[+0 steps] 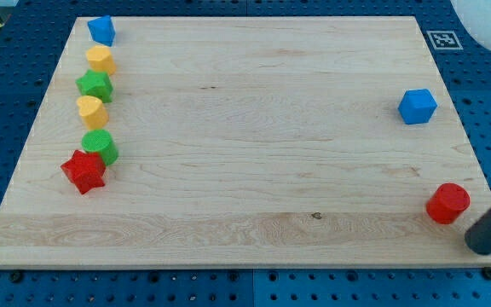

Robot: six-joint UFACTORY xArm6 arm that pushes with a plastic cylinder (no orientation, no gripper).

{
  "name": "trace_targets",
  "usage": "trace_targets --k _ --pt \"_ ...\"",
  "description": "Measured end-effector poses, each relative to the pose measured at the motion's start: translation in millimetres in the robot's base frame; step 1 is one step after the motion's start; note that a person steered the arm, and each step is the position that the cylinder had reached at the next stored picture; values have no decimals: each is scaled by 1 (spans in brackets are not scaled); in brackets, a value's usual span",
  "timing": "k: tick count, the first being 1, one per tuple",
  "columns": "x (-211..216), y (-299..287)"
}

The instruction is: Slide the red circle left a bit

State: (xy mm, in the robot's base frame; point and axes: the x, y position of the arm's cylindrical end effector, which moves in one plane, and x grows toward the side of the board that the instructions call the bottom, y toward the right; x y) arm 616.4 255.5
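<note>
The red circle lies near the wooden board's lower right corner. My dark rod comes in from the view's right edge, and my tip sits just right of and below the red circle, a small gap apart from it. A blue cube lies above the red circle near the board's right edge.
A column of blocks runs down the board's left side: a blue block, a yellow block, a green block, a yellow block, a green circle and a red star. The board's edge lies close by on the right.
</note>
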Motion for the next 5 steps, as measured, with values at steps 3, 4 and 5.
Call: trace_targets --k 3,4,5 --pt "-21 31" --pt "-46 36" --pt "-66 35"
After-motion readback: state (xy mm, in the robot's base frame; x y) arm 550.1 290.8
